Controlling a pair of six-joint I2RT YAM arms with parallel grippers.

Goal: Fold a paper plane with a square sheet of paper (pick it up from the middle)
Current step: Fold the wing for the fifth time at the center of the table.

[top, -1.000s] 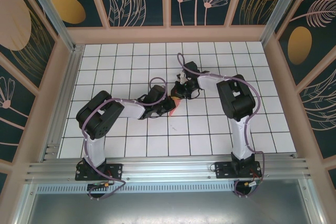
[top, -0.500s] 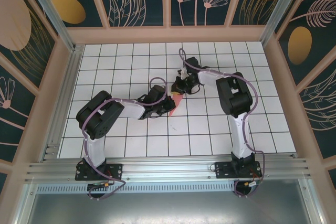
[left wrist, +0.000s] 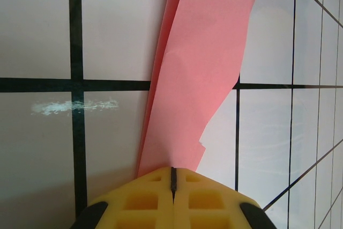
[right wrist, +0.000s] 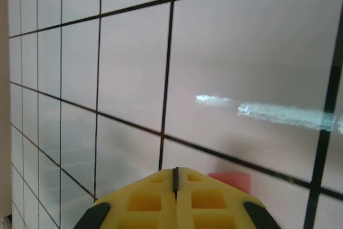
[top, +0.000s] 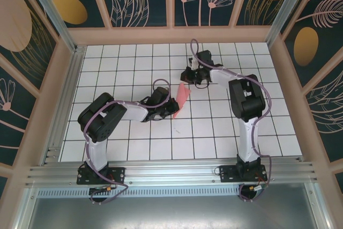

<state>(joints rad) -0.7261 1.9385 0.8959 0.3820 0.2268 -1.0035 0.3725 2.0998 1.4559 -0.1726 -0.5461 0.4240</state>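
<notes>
**Left fingers pressing on folded pink paper**

The left fingers (left wrist: 142, 199) are pressing down, shut, on the near end of a narrow, folded salmon-pink paper sheet (left wrist: 198, 68), which is stretching away over the white tiled worktop (top: 214, 132). The right fingers (right wrist: 144, 199) are sitting pressed together, empty, near its far tip.

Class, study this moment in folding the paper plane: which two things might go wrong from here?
1. The left gripper presses on the pink paper only at one narrow end, so the loose length may twist or slip out.
2. The right gripper is shut and apart from the paper; approaching like that, it might push and crumple the folds rather than grasp them.
</notes>
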